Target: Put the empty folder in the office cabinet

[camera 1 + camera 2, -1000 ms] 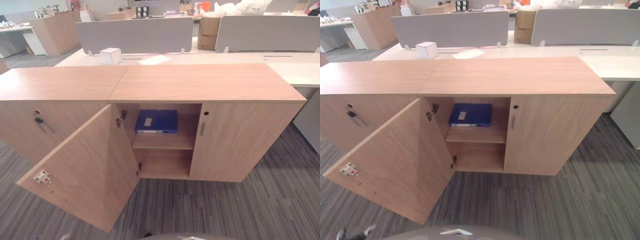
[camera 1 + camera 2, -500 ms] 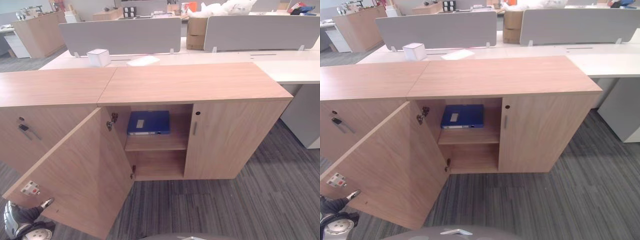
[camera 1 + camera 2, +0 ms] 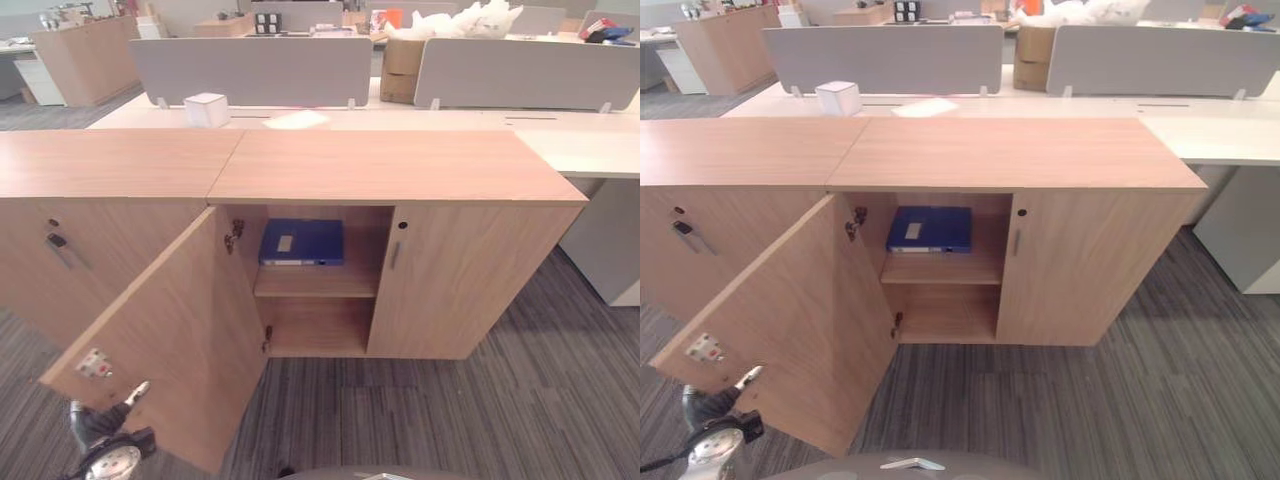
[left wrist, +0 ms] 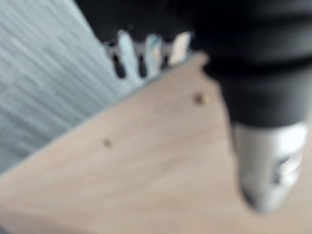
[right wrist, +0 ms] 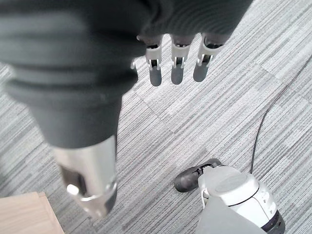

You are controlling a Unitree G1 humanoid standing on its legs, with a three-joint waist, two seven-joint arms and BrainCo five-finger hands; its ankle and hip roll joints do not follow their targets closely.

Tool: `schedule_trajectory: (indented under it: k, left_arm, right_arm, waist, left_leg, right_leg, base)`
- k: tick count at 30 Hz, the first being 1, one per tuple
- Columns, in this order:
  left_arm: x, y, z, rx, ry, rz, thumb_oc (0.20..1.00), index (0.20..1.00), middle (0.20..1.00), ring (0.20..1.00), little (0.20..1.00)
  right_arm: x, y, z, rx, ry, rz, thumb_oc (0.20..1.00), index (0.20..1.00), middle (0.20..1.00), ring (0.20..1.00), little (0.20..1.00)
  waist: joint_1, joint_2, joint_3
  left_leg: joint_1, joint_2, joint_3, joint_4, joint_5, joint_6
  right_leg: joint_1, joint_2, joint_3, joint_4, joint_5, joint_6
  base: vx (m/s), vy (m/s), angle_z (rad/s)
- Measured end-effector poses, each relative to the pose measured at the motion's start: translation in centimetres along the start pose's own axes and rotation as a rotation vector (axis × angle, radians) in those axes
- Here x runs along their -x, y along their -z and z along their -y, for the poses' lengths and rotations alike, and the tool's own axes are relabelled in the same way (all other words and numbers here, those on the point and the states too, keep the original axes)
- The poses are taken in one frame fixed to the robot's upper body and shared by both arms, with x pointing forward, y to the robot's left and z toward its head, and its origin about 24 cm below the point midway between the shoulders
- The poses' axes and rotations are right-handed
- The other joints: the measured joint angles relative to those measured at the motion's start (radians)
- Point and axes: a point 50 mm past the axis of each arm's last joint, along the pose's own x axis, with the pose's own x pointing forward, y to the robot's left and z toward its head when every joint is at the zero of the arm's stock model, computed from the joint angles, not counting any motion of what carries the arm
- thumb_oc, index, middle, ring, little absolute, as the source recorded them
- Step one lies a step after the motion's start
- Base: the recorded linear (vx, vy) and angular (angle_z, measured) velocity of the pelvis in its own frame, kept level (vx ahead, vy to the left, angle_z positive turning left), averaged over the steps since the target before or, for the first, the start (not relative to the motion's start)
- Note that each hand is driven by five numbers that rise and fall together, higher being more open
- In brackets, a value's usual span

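Observation:
The blue folder (image 3: pixel 301 242) lies flat on the upper shelf inside the wooden office cabinet (image 3: pixel 390 165). The cabinet's left door (image 3: pixel 170 330) stands swung out towards me. My left hand (image 3: pixel 98 428) is low at the lower left, just in front of that door's bottom edge. Its fingers (image 4: pixel 146 51) are straight and hold nothing, with the door's wood right behind only the thumb. My right hand (image 5: pixel 92 185) hangs over the carpet with its fingers (image 5: pixel 175 63) relaxed and empty.
The cabinet's right door (image 3: pixel 470 280) is shut. A second cabinet (image 3: pixel 60 250) with a key in its lock adjoins on the left. Behind are white desks with grey screens and a white box (image 3: pixel 206 108). Open carpet (image 3: pixel 520 400) lies to the right.
The whole view has shifted, so the camera moved. My left hand has come up into sight at the lower left by the open door. The folder has stayed on its shelf.

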Motion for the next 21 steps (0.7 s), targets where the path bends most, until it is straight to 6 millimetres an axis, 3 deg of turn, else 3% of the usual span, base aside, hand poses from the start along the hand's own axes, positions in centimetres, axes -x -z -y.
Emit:
schedule_trajectory:
  k: [4,8,10,11,12,13,14,15,16,17,18,19,21]
  left_arm:
    - [2.2,-0.4,3.3,0.084,0.256,0.018,1.0,1.0,1.0,1.0,1.0]
    - [5.2,-0.7,8.4,0.086,0.629,0.019,1.0,1.0,1.0,1.0,1.0]
    - [6.0,-2.0,10.8,0.16,0.784,0.04,1.0,1.0,1.0,1.0,1.0]
    - [6.2,-2.6,11.9,0.176,0.84,0.053,1.0,1.0,1.0,1.0,1.0]
    - [6.8,-4.2,13.2,0.235,0.919,0.104,1.0,1.0,1.0,1.0,1.0]
    - [6.8,-4.2,13.2,0.235,0.919,0.104,1.0,1.0,1.0,1.0,1.0]
    - [7.7,-7.3,14.6,0.278,1.023,0.228,1.0,1.0,1.0,1.0,1.0]
    - [7.7,-8.9,15.2,0.273,1.061,0.292,1.0,1.0,1.0,1.0,1.0]
    - [7.7,-8.9,15.2,0.273,1.061,0.292,1.0,1.0,1.0,1.0,1.0]
    - [7.6,-9.6,15.5,0.272,1.068,0.318,1.0,1.0,1.0,1.0,1.0]
    - [7.7,-9.7,15.6,0.291,1.068,0.33,1.0,1.0,1.0,1.0,1.0]
    - [7.4,-9.4,15.8,0.322,1.047,0.322,1.0,1.0,1.0,1.0,1.0]
    - [7.0,-9.3,15.4,0.301,1.034,0.325,1.0,1.0,1.0,1.0,1.0]
  right_arm:
    - [0.0,0.2,-0.1,0.007,-0.009,-0.011,1.0,1.0,1.0,1.0,1.0]
    - [0.0,0.6,-0.3,0.006,-0.018,-0.04,1.0,1.0,1.0,1.0,1.0]
    - [-0.1,0.4,-1.0,0.033,-0.038,-0.036,1.0,1.0,1.0,1.0,1.0]
    - [-0.1,-0.2,-1.6,0.041,-0.053,-0.023,1.0,1.0,1.0,1.0,1.0]
    - [-0.1,-0.9,-2.5,0.047,-0.074,-0.008,1.0,1.0,1.0,1.0,1.0]
    - [-0.1,-0.9,-2.5,0.047,-0.074,-0.008,1.0,1.0,1.0,1.0,1.0]
    - [-0.1,0.1,-3.5,0.042,-0.097,-0.042,1.0,1.0,1.0,1.0,1.0]
    - [-0.1,0.9,-4.0,0.037,-0.108,-0.062,1.0,1.0,1.0,1.0,1.0]
    - [-0.1,0.9,-4.0,0.037,-0.108,-0.062,1.0,1.0,1.0,1.0,1.0]
    - [-0.1,0.6,-4.5,0.044,-0.116,-0.051,1.0,1.0,1.0,1.0,1.0]
    - [-0.1,-0.3,-4.0,0.072,-0.101,-0.023,1.0,1.0,1.0,1.0,1.0]
    - [-0.1,-0.8,-3.9,0.083,-0.096,-0.003,1.0,1.0,1.0,1.0,1.0]
    - [-0.1,0.5,-4.2,0.071,-0.102,-0.041,1.0,1.0,1.0,1.0,1.0]
  waist:
    - [0.006,-0.006,0.002]
    - [-0.009,-0.006,0.009]
    - [-0.028,-0.016,0.014]
    - [-0.037,-0.011,0.028]
    - [-0.04,0.014,0.044]
    - [-0.04,0.014,0.044]
    - [-0.059,-0.015,0.048]
    - [-0.073,-0.08,0.046]
    - [-0.073,-0.08,0.046]
    - [-0.071,-0.101,0.047]
    - [-0.064,-0.063,0.037]
    - [-0.075,-0.027,0.029]
    - [-0.09,-0.045,0.022]
  left_leg:
    - [-0.021,-0.006,0.009,0.0,0.0,0.0]
    - [-0.031,-0.015,0.011,0.0,-0.001,0.0]
    - [-0.049,-0.023,0.016,0.01,-0.001,-0.001]
    - [-0.048,-0.026,0.015,0.003,-0.004,0.003]
    - [-0.056,-0.021,0.015,-0.001,-0.007,0.007]
    - [-0.056,-0.021,0.015,-0.001,-0.007,0.007]
    - [-0.078,-0.016,0.011,-0.001,-0.021,-0.013]
    - [-0.083,-0.054,0.015,0.053,-0.017,0.017]
    - [-0.083,-0.054,0.015,0.053,-0.017,0.017]
    - [-0.105,-0.072,0.024,0.233,-0.061,0.048]
    - [-0.072,-0.054,0.019,0.275,-0.141,0.053]
    - [0.004,-0.039,0.002,0.133,-0.192,0.052]
    - [0.035,-0.068,-0.004,0.056,-0.144,0.044]
  right_leg:
    - [-0.021,-0.004,0.019,0.002,0.0,0.0]
    - [-0.031,-0.011,0.03,-0.009,0.001,0.002]
    - [-0.05,-0.019,0.041,-0.023,0.003,0.006]
    - [-0.054,-0.02,0.051,-0.023,0.005,0.009]
    - [-0.053,-0.015,0.049,-0.009,0.018,0.025]
    - [-0.053,-0.015,0.049,-0.009,0.018,0.025]
    - [-0.088,-0.004,0.05,0.082,-0.033,-0.009]
    - [-0.099,-0.049,0.045,0.067,-0.012,0.001]
    - [-0.099,-0.049,0.045,0.067,-0.012,0.001]
    - [-0.097,-0.073,0.056,0.049,-0.013,0.002]
    - [-0.071,-0.052,0.06,0.009,-0.026,0.029]
    - [-0.061,-0.031,0.048,0.004,0.004,0.033]
    - [-0.037,-0.033,0.054,-0.012,0.021,0.025]
  base:
    - [0.0,-0.002,0.04]
    - [0.0,0.003,-0.08]
    - [0.0,0.002,-0.15]
    - [0.0,-0.002,-0.43]
    - [0.0,-0.003,-0.34]
    - [-0.01,-0.007,-0.05]
    - [-0.01,-0.007,0.28]
    - [-0.01,-0.007,0.28]
    - [-0.01,-0.009,-0.06]
    - [-0.01,-0.006,-0.57]
    - [-0.01,-0.008,-0.69]
    - [-0.01,-0.004,-0.35]
    - [-0.01,0.003,0.21]
